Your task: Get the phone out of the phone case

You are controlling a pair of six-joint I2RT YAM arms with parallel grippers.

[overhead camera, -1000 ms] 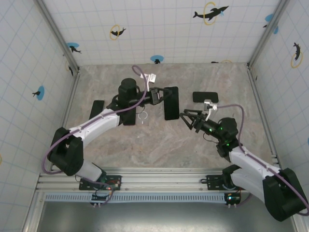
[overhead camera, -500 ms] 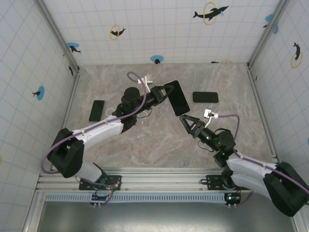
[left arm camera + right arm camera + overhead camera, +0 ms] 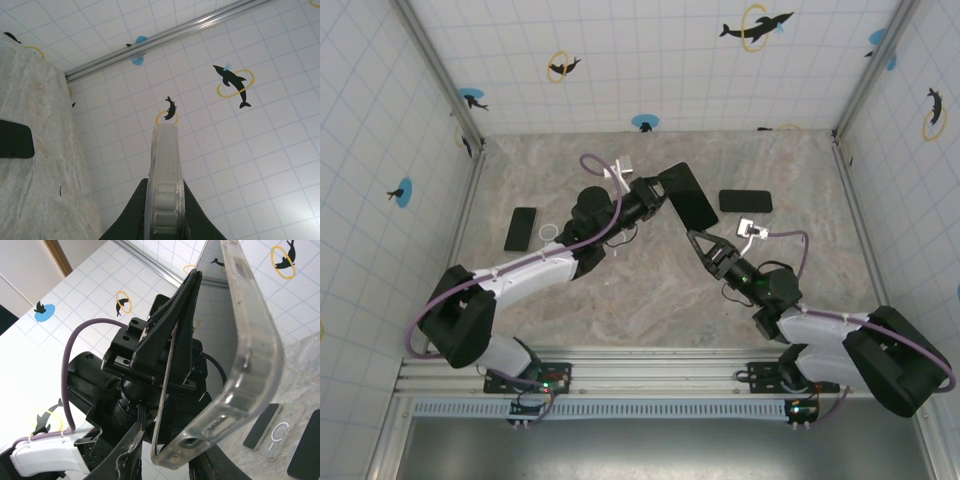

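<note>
Hovering above the desk (image 3: 650, 300), the phone (image 3: 687, 197) is held aloft by the left pincer (image 3: 658, 192), clenched on its clear phone case (image 3: 250, 365). We judge this offers a free corner, which the right pincer (image 3: 696, 238) straddles; whether it grips, we cannot tell.

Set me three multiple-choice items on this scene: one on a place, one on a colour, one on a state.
1. The right gripper sits:
A) at the free end of the cased phone
B) against the far wall
C) parked by its base

2. The cable on the left arm is:
A) green
B) orange
C) purple

3. The left gripper is:
A) open and empty
B) shut on the cased phone
C) shut on the cable

Answers:
1 A, its fingers flank the cased phone's end in the right wrist view.
2 C, it runs purple along the arm.
3 B, its fingers pinch the cased phone's edge.
</note>
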